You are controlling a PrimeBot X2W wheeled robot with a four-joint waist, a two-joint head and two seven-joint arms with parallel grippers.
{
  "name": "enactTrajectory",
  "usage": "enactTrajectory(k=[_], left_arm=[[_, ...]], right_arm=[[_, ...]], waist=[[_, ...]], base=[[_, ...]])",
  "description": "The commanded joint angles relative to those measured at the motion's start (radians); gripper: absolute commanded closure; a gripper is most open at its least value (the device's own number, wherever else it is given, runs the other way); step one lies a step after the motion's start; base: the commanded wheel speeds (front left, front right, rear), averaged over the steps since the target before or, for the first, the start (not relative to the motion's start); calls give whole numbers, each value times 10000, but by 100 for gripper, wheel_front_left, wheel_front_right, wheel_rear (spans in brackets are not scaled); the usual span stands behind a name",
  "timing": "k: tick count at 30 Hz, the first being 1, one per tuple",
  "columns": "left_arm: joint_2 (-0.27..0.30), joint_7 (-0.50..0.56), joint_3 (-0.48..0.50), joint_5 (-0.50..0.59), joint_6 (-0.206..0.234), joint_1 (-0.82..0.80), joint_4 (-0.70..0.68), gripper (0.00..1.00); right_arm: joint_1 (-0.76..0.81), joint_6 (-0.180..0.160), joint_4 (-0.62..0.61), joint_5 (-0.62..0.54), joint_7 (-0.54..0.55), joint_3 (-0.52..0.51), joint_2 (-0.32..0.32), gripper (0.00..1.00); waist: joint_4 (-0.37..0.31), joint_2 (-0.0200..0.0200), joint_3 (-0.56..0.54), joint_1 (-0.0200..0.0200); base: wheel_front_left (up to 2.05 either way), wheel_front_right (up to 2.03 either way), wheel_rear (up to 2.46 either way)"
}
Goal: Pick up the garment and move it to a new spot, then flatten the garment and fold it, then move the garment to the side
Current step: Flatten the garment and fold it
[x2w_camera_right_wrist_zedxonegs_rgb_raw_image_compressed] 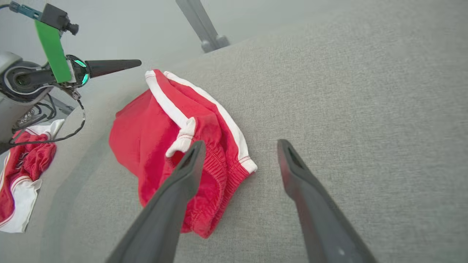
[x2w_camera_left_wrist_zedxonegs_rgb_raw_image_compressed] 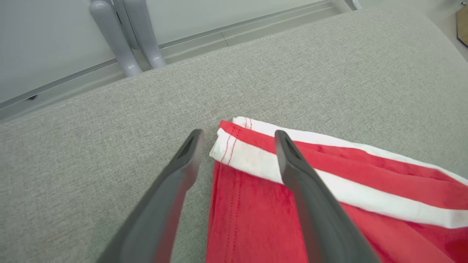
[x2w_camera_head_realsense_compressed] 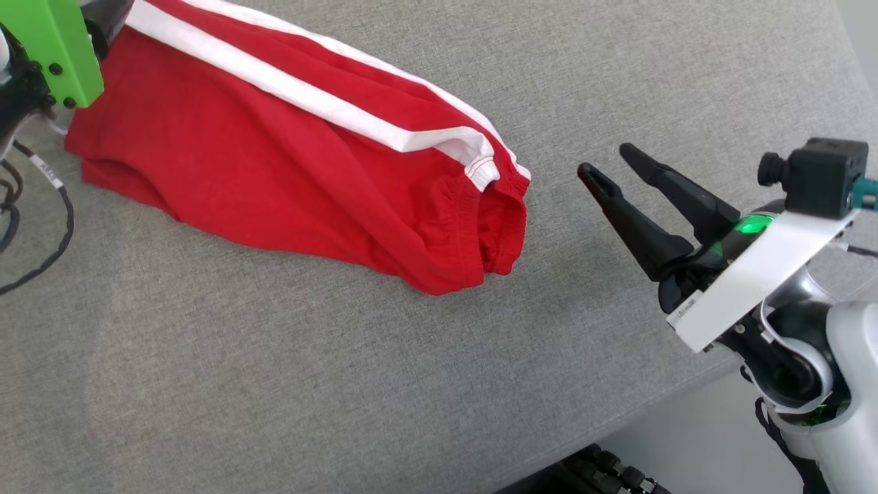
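The garment (x2w_camera_head_realsense_compressed: 274,171) is a red pair of shorts with white side stripes, lying folded on the grey fabric surface (x2w_camera_head_realsense_compressed: 343,384). My left gripper (x2w_camera_left_wrist_zedxonegs_rgb_raw_image_compressed: 237,134) hovers open just over the garment's (x2w_camera_left_wrist_zedxonegs_rgb_raw_image_compressed: 256,212) striped corner, with nothing between its fingers. In the head view, that arm's green bracket (x2w_camera_head_realsense_compressed: 58,48) covers the garment's upper left end. My right gripper (x2w_camera_head_realsense_compressed: 605,159) stands open to the right of the elastic waistband, apart from the cloth. In the right wrist view, the right gripper (x2w_camera_right_wrist_zedxonegs_rgb_raw_image_compressed: 241,144) is open beside the waistband end of the garment (x2w_camera_right_wrist_zedxonegs_rgb_raw_image_compressed: 153,146).
The grey surface's edge (x2w_camera_head_realsense_compressed: 658,412) runs along the lower right, with floor beyond. A black cable (x2w_camera_head_realsense_compressed: 48,240) hangs at the left. Another red and white cloth (x2w_camera_right_wrist_zedxonegs_rgb_raw_image_compressed: 22,175) lies lower down at the left. Grey metal legs (x2w_camera_left_wrist_zedxonegs_rgb_raw_image_compressed: 124,40) stand past the far edge.
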Motion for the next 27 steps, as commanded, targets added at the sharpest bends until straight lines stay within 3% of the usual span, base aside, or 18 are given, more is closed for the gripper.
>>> enactTrajectory(k=[1, 8, 15, 21, 27], left_arm=[[116, -204, -5, 180, -37, 213, -29, 0], [426, -2118, -95, 877, 69, 1399, -539, 0], [250, -2267, -208, 290, 430, 3040, -596, 0], [174, -1888, -200, -81, 727, 3453, -69, 0], [7, -1267, -276, -430, 808, 3322, 636, 0]], right_arm=[[161, -1, 116, -296, -437, 60, -81, 0], [806, -1, 946, -2401, -3288, 32, -251, 0], [1371, -2, 2018, -4668, -5628, -732, 267, 0], [1540, -4, 2811, -5518, -6195, -774, 701, 0], [1558, -4, 3349, -5583, -6332, -613, 928, 0]], waist=[[6, -1, -141, 0], [197, -1, -763, 0], [308, -1, -989, 0], [295, -1, -1069, 0], [224, -1, -1225, 0]], base=[[0, 0, 0], [0, 0, 0], [0, 0, 0], [0, 0, 0], [0, 0, 0]])
